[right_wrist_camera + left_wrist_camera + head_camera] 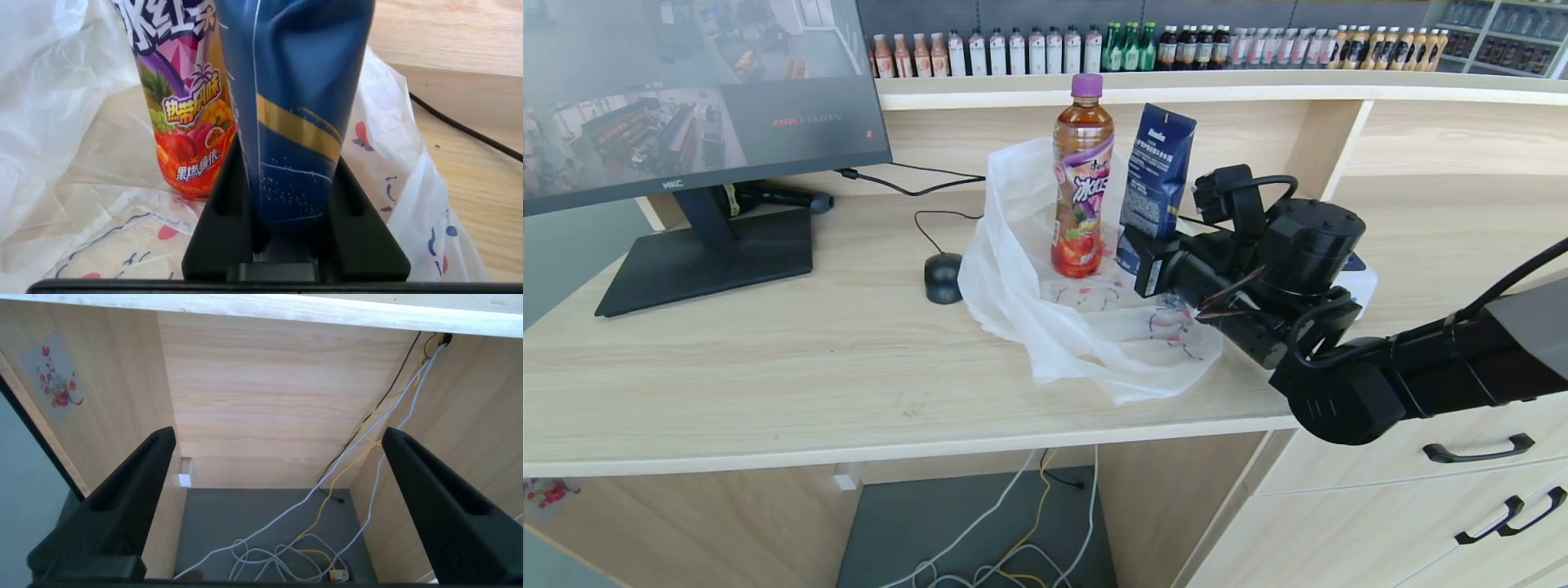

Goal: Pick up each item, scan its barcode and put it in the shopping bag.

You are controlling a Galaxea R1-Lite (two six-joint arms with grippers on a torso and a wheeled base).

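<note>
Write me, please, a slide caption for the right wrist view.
Right gripper shut on a blue pouch, held upright beside the drink bottle at the white shopping bag.

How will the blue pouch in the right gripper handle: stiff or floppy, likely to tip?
Probably soft: the pouch creases where the right gripper pinches its lower end. Likely light, as it stands upright held only there. Released, it might topple toward the bottle close beside it.

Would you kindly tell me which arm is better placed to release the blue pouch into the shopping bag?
Right. The right gripper is shut on the blue pouch, holding it upright at the white shopping bag beside the drink bottle. The left gripper hangs open below the counter, facing cables.
</note>
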